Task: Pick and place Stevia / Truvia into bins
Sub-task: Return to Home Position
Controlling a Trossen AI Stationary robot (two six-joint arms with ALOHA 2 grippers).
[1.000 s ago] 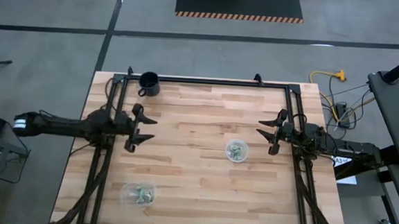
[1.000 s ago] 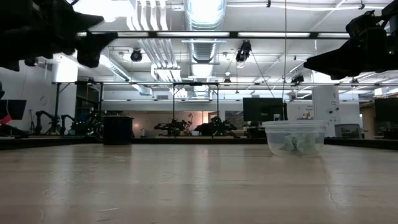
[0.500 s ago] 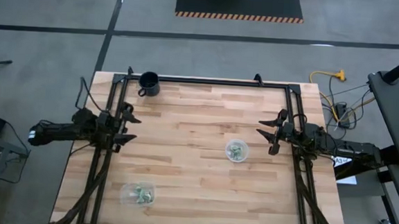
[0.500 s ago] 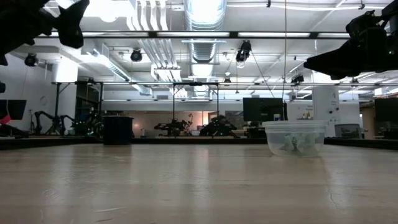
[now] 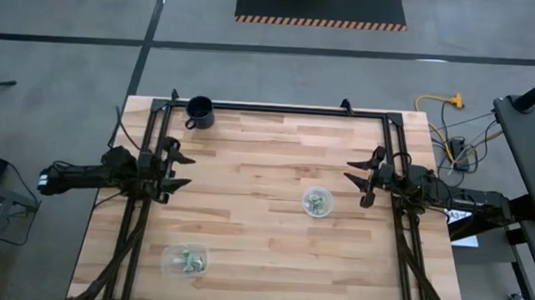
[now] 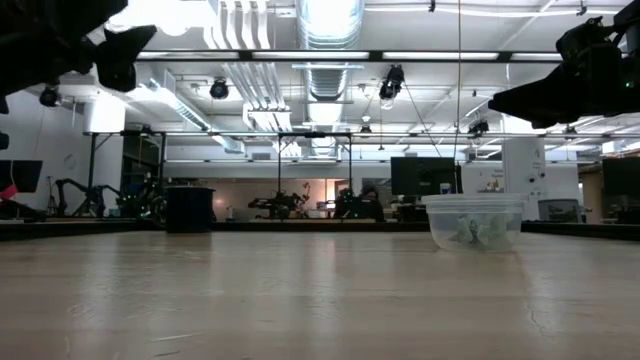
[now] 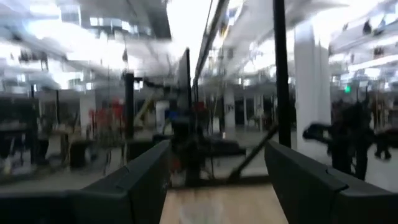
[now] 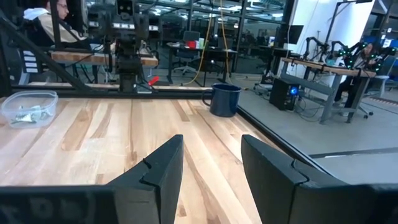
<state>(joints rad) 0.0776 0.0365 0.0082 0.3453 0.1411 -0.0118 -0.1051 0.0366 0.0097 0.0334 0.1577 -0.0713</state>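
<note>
Pale green-and-white Stevia packets lie inside both clear bins. The round bowl (image 5: 317, 203) stands right of the table's middle and also shows in the low view as the bowl (image 6: 473, 222). The rounded-rectangular tub (image 5: 184, 259) stands near the near-left corner and appears in the right wrist view as the tub (image 8: 28, 107). I see no packet loose on the wood. My left gripper (image 5: 175, 169) hovers open above the left rail, its fingers (image 7: 137, 186) spread. My right gripper (image 5: 362, 180) hovers open above the right rail, and my right gripper (image 8: 211, 162) points across the table.
A black mug (image 5: 199, 111) stands at the far-left corner, seen also as the mug (image 8: 224, 99). A black metal frame (image 5: 279, 109) runs along the far, left and right edges. Bare wood (image 5: 258, 159) stretches between the two grippers.
My left gripper has drawn back toward the table's left edge, from over the wood to above the left rail, and has stayed open and empty. The bins and the right arm have kept still.
</note>
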